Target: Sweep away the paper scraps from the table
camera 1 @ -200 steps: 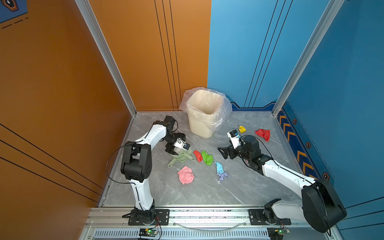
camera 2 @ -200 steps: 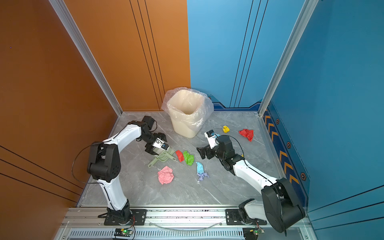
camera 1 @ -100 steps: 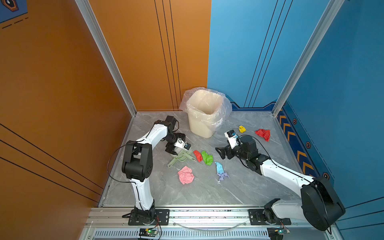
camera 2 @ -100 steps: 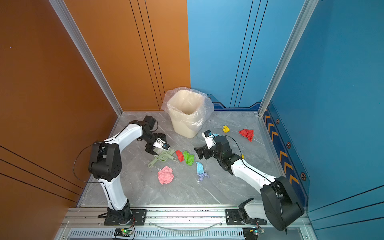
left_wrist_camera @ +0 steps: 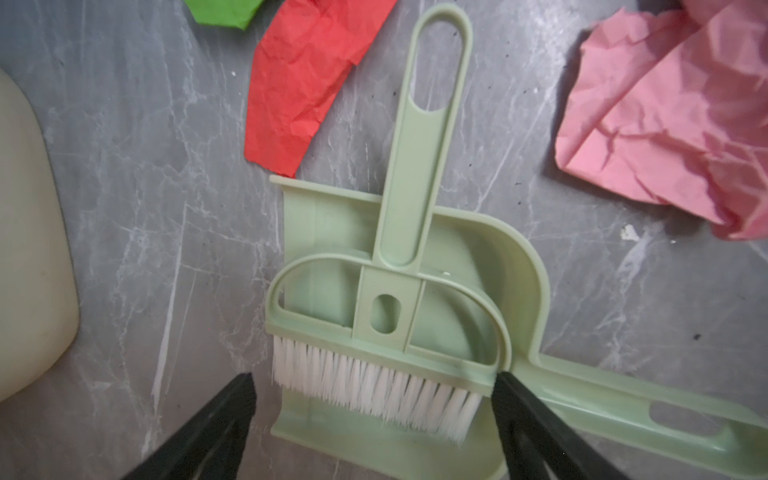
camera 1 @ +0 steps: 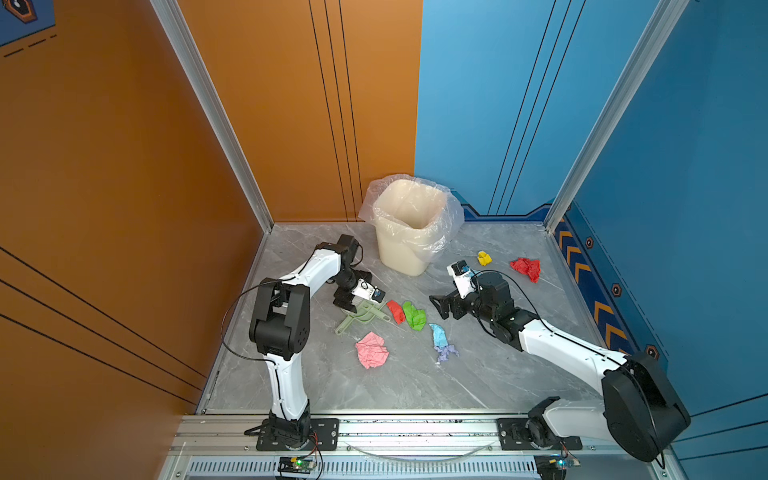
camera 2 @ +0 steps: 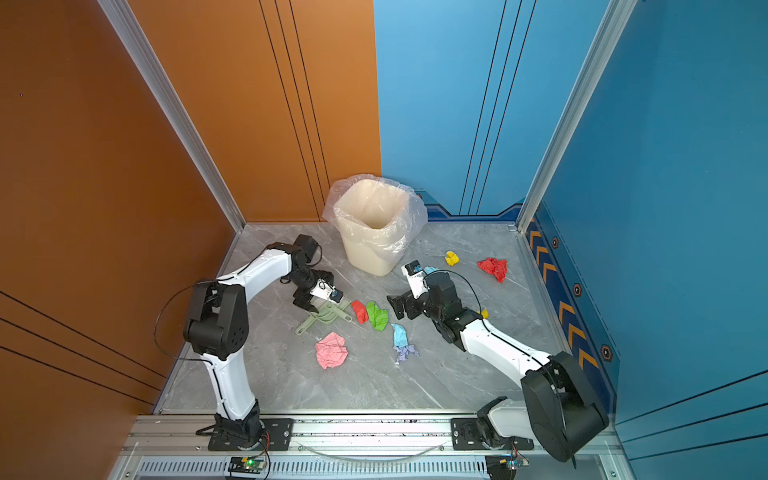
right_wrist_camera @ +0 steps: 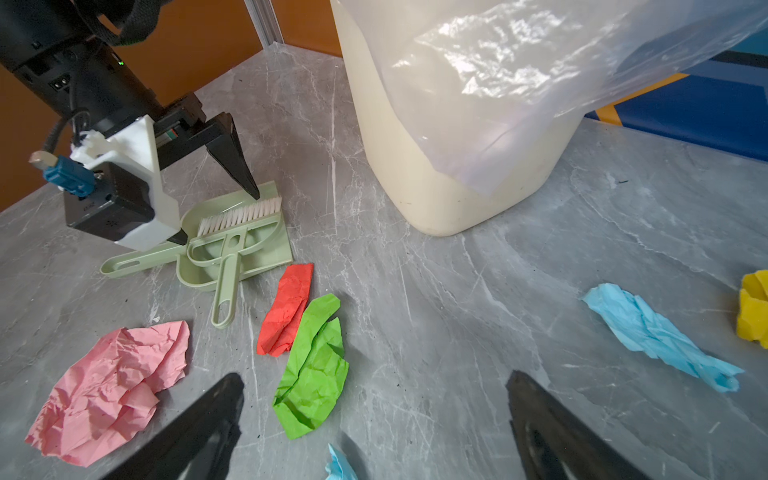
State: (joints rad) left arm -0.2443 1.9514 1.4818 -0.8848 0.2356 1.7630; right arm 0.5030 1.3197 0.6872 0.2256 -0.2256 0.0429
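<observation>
Bin (camera 1: 399, 253): cream, upright by the back walls, mouth open.
Liner (camera 1: 451, 216): clear plastic, folded over the bin's rim, hanging loose outside.
Dustpan (left_wrist_camera: 324, 220): pale green, lying flat.
Brush (left_wrist_camera: 419, 166): pale green, white bristles, lying in the dustpan, handle past its rim.
Walls: orange panel (camera 1: 291, 104), blue panel (camera 1: 478, 104).

Left claw (left_wrist_camera: 374, 376), right claw (right_wrist_camera: 374, 376): jaws apart.

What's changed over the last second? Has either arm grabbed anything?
The right gripper edged toward the green scrap, jaws open and empty. The left gripper still hovers over the brush on the dustpan, jaws open either side of it, nothing gripped. Scraps, dustpan, brush and bin have not moved.
</observation>
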